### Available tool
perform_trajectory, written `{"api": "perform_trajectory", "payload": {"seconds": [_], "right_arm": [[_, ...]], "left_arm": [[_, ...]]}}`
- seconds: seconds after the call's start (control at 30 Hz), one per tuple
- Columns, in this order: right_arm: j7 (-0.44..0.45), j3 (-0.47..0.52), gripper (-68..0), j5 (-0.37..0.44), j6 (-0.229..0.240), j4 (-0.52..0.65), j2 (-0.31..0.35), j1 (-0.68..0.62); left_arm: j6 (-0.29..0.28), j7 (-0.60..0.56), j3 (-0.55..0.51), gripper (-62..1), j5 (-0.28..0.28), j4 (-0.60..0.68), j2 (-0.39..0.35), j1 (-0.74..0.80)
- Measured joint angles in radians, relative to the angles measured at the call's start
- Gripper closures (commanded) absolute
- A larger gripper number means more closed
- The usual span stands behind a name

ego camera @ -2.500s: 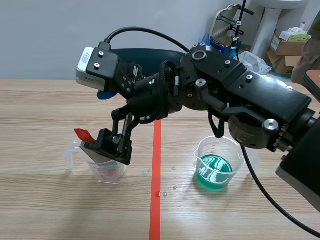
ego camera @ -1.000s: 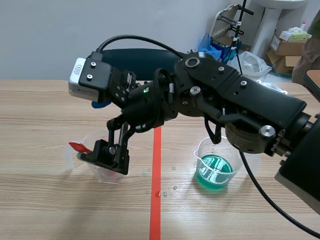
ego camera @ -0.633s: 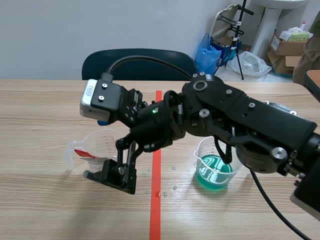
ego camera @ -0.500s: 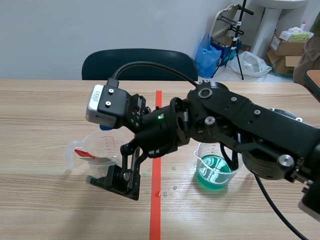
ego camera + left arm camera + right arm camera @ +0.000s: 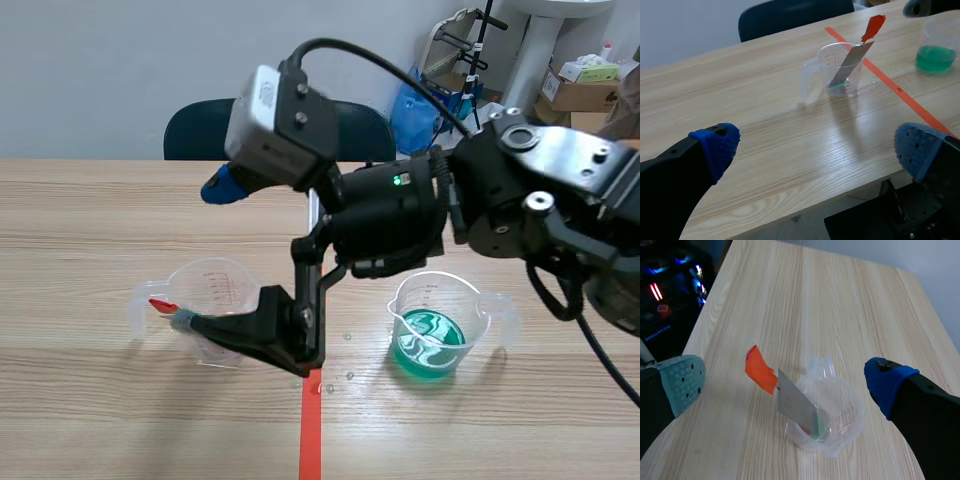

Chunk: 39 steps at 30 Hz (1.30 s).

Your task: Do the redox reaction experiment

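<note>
Right wrist view: metal strip [image 5: 795, 402] leans tilted in the cup [image 5: 846, 424], red end uppermost, right fingers [image 5: 684, 381] spread wide, empty.

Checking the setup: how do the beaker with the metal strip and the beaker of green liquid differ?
The strip beaker holds a leaning grey metal strip with a red tag and only a trace of green; the green beaker holds a pool of green liquid and no strip. In the scene view, the strip beaker's handle points left, the green beaker's right. Both are clear, upright, handled.
</note>
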Motion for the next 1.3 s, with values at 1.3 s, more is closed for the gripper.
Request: {"api": "perform_trajectory", "payload": {"seconds": [1.3], "right_arm": [[-0.128,0.933,-67.9,0.063,-0.258,0.589,0.151,-0.851]], "left_arm": [[-0.027,0.548,0.043,-62.3,0.047,0.208,0.052,-0.423]]}}
